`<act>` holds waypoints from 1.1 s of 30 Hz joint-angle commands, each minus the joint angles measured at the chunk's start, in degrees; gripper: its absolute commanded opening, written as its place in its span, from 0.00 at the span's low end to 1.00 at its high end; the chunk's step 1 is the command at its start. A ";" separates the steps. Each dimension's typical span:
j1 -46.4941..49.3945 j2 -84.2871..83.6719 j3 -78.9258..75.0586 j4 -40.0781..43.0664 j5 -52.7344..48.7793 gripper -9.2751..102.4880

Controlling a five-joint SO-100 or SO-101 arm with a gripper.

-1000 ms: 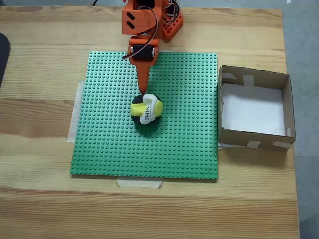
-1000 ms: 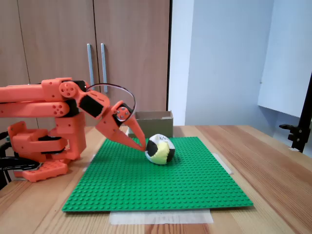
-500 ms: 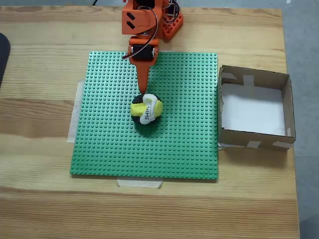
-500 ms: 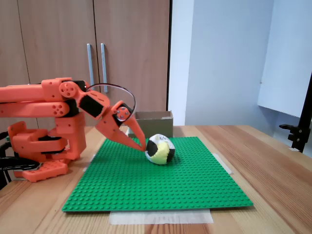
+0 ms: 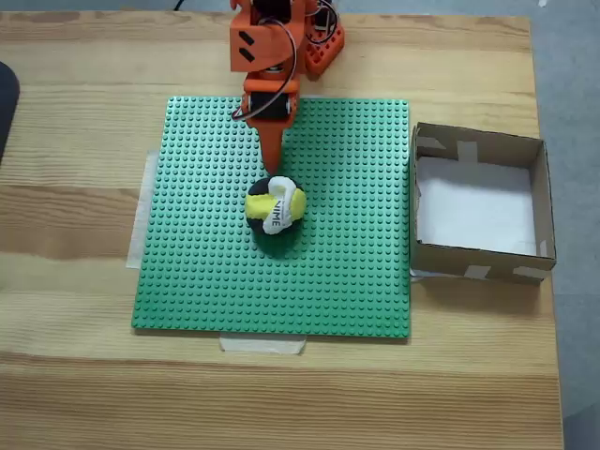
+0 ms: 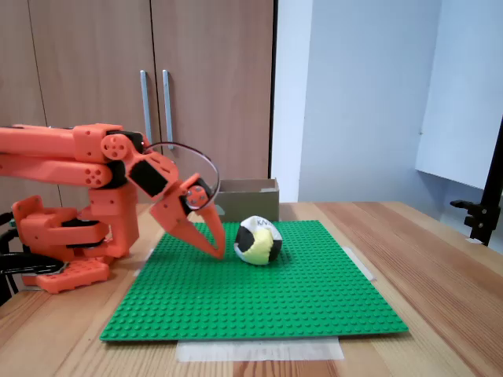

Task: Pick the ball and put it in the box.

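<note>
small yellow, black and white soft ball (image 5: 275,215) at frame centre on green studded baseplate (image 5: 197,272). orange tool (image 6: 218,250) just beside, empty, fingers together. approach step; next: open, straddle ball.

green studded baseplate (image 5: 337,272), wooden table (image 5: 84,375), cupboard doors (image 6: 94,71)

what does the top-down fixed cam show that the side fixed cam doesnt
From above: the box's white inside bottom and taped corners, and the ball's place near the middle of the green baseplate.

From the side: cabinet doors behind, and a gap between the gripper tips and the ball.

Both share the orange arm, ball, baseplate and box.
</note>
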 commanded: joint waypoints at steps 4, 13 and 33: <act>0.44 -7.73 -14.33 3.96 -1.49 0.08; 0.44 -21.09 -33.93 12.22 0.18 0.08; 0.35 -53.96 -74.44 32.96 5.98 0.08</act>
